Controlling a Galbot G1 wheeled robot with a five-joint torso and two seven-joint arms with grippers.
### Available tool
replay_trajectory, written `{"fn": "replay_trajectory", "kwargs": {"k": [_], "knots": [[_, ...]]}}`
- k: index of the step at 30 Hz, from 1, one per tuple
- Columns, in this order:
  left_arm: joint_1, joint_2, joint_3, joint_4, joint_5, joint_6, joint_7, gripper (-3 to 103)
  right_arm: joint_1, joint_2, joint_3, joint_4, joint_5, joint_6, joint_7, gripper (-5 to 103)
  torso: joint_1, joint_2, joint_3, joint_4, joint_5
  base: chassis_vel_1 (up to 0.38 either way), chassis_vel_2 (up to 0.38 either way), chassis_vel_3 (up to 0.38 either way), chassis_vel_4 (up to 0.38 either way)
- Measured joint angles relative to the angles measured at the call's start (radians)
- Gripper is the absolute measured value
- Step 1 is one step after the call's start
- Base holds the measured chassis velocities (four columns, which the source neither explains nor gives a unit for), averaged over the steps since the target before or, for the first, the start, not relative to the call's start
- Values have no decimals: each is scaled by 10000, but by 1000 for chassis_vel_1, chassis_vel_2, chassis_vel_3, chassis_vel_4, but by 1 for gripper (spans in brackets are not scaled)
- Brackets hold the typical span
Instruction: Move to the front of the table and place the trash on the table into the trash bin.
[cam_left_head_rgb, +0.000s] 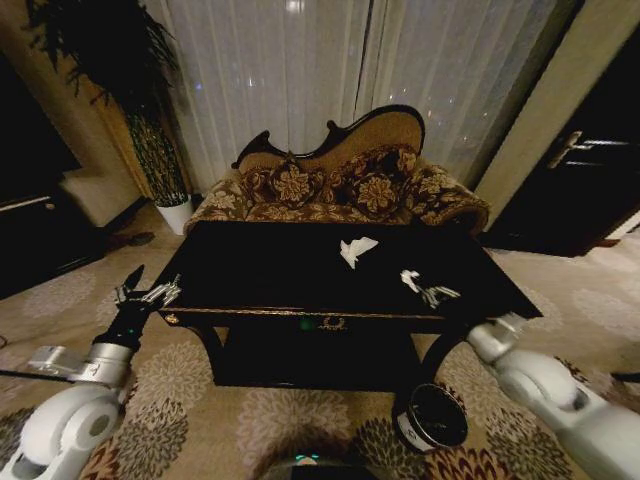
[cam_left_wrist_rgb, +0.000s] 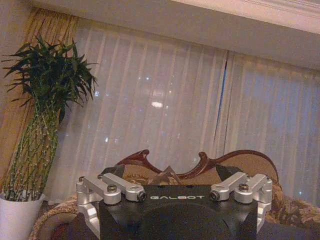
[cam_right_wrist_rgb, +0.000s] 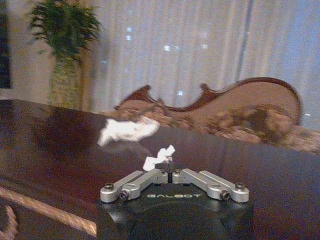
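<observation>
The dark glossy table (cam_left_head_rgb: 250, 275) stands right in front of me, before a floral sofa. Of the trash, a crumpled white paper (cam_left_head_rgb: 358, 250) (cam_right_wrist_rgb: 127, 131) lies on the middle of the top. A smaller white paper scrap (cam_left_head_rgb: 409, 280) (cam_right_wrist_rgb: 160, 157) sits at the tips of my right gripper (cam_left_head_rgb: 437, 295) (cam_right_wrist_rgb: 170, 171), which is low over the table's right front part and shut on the scrap. My left gripper (cam_left_head_rgb: 148, 291) (cam_left_wrist_rgb: 170, 172) hovers open just off the table's left front corner, holding nothing. The dark round trash bin (cam_left_head_rgb: 432, 415) stands on the carpet below the table's right front corner.
The ornate sofa (cam_left_head_rgb: 340, 185) stands close behind the table. A tall potted plant (cam_left_head_rgb: 150, 130) (cam_left_wrist_rgb: 45, 115) is at the back left, with curtains behind. A dark door (cam_left_head_rgb: 585, 170) is on the right. Patterned carpet lies open on both sides of the table.
</observation>
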Motion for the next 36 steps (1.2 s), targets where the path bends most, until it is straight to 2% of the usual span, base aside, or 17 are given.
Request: {"fn": "replay_trajectory", "kwargs": {"k": [1, 5, 10, 13, 17, 23, 27, 29, 30, 32, 33, 36], "knots": [[0, 0, 0, 0, 0, 0, 0, 100, 0, 0, 0, 0, 0, 0, 0, 0, 0, 0, 0, 0, 0, 0, 0, 0, 0], [1, 0, 0, 0, 0, 0, 0, 100, -842, 878, 671, -332, -122, 424, -159, 0, 0, 0, 0, 1, 0, 0, 0, 0, 0], [0, 0, 0, 0, 0, 0, 0, 100, -1137, 1487, 799, -1013, -506, 957, -405, 0, 0, 0, 1, 0, -1, 0, 0, 0, 0], [0, 0, 0, -1, 0, 0, 0, 100, -1029, 2066, 439, -1942, -1018, 1310, -526, 0, 0, 0, 1, 0, 4, 0, 0, 0, 0], [0, 0, 0, -1, 0, 0, 0, 100, -833, 2464, -32, -2606, -1404, 1551, -644, 0, 0, -2, 1, 0, 3, 0, 0, 0, 0], [0, 0, 0, 0, 0, 1, 0, 100, -426, 2662, -515, -3450, -1641, 1731, -723, 0, 1, -2, 1, 3, -4, 0, 0, 0, 0], [0, 0, 0, 0, 0, 0, 0, 100, 93, 2773, -1091, -4615, -2017, 1993, -805, 0, 2, -2, 2, 4, 3, 0, 0, 0, 0], [-1, 0, 0, -1, 0, 0, 0, 100, 869, 2939, -1640, -6052, -2363, 2248, -915, 0, 2, -2, 2, -2, 5, 0, 0, 0, 0], [-1, 0, 0, -1, 0, 0, 0, 100, 869, 2939, -1640, -6052, -2363, 2248, -915, 0, 2, -2, 2, -2, 5, 0, 0, 0, 0], [0, 0, 0, 0, 0, 0, 0, 100, 1889, 3113, -2102, -7595, -2752, 2445, -1013, 0, 1, -2, 2, 4, -1, 0, 0, 0, 0], [0, 0, 0, 0, 0, 0, 0, 100, 1889, 3113, -2102, -7595, -2752, 2445, -1013, 0, 1, -2, 2, 4, -1, 0, 0, 0, 0], [0, 0, 0, 0, 0, 0, 0, 100, 2832, 3299, -2471, -9213, -3146, 2608, -1067, 0, 2, -2, 3, 2, -1, 0, 0, 0, 0]]}}
